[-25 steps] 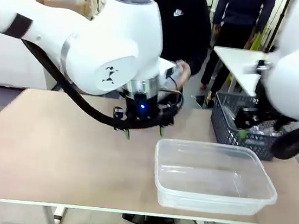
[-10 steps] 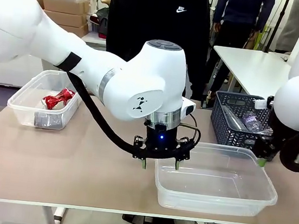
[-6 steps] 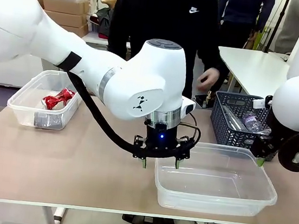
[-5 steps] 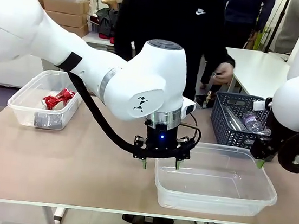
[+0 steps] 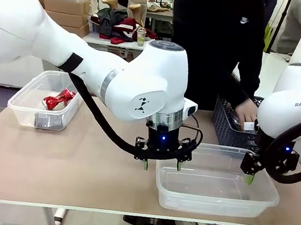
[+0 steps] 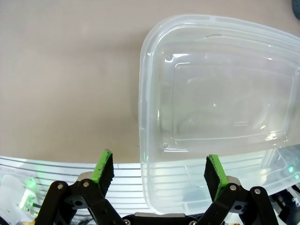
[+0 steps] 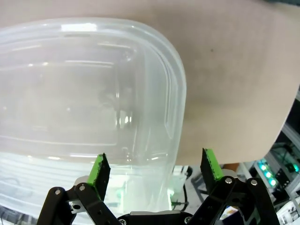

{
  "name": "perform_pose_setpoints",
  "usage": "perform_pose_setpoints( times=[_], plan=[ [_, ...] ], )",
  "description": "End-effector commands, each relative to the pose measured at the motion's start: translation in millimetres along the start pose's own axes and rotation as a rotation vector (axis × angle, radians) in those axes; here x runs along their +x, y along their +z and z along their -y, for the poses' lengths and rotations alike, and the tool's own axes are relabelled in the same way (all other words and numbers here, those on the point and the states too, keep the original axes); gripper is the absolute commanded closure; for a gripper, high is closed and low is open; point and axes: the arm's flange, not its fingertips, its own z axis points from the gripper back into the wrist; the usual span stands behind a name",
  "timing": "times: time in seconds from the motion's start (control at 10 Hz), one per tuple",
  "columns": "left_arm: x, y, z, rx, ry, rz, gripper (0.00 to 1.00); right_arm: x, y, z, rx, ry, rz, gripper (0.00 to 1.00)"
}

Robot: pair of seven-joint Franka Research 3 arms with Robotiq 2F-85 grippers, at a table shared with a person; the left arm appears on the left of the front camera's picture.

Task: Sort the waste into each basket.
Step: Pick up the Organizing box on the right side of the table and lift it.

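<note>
An empty clear tub [image 5: 212,198] stands at the front right of the table. My left gripper [image 5: 161,166] hangs open just over its left rim, one finger on each side of the rim [image 6: 140,117]. My right gripper [image 5: 251,178] hangs open over the tub's right end, its green pads [image 7: 99,171] astride that rim [image 7: 180,93]. A second clear tub [image 5: 21,109] at the far left holds a dented red-and-silver can [image 5: 58,99]. Neither gripper [image 6: 159,168] [image 7: 154,168] holds anything. No plastic bottle is visible.
A dark lattice basket [image 5: 226,128] stands behind the right tub. A person's hand [image 5: 246,110] reaches into it from the far side. Bare tabletop [image 5: 79,158] lies between the two tubs. Cardboard boxes and another table stand beyond.
The person has stepped right and put a hand into the dark basket. My right gripper has come down over the tub's right end. My left gripper has stayed put for the last second.
</note>
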Motion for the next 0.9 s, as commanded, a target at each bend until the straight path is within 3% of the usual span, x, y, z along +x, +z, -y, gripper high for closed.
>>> perform_pose_setpoints(
  times=[0.0,0.1,0.2,0.3,0.4,0.5,0.6,0.8],
  plan=[
    [3.7,-5.9,-1.4,0.024,0.006,-0.017,0.60,-12.5,-12.4,7.1,0.073,0.023,0.034,0.56],
    [2.7,-6.4,-1.4,0.030,0.009,-0.009,0.60,-13.5,-13.7,8.8,0.096,0.025,0.031,0.59],
    [1.5,-5.5,-1.6,0.038,0.007,0.004,1.00,-14.1,-13.5,9.3,0.105,0.026,0.040,1.00],
    [1.1,-5.2,-1.8,0.049,0.005,0.006,0.65,-14.7,-13.1,10.2,0.116,0.028,0.058,1.00],
    [0.6,-6.0,-2.1,0.069,0.004,0.012,1.00,-14.7,-14.9,11.3,0.145,0.039,0.064,1.00],
    [-0.1,-7.6,-1.8,0.087,-0.001,0.012,1.00,-15.0,-16.5,11.9,0.157,0.036,0.067,0.87],
    [-0.5,-9.0,-1.6,0.095,0.000,0.011,1.00,-15.7,-19.7,11.7,0.173,0.040,0.071,0.96],
    [-0.3,-9.4,-2.1,0.102,0.000,0.007,1.00,-16.0,-21.5,11.6,0.175,0.042,0.067,1.00]
  ],
)
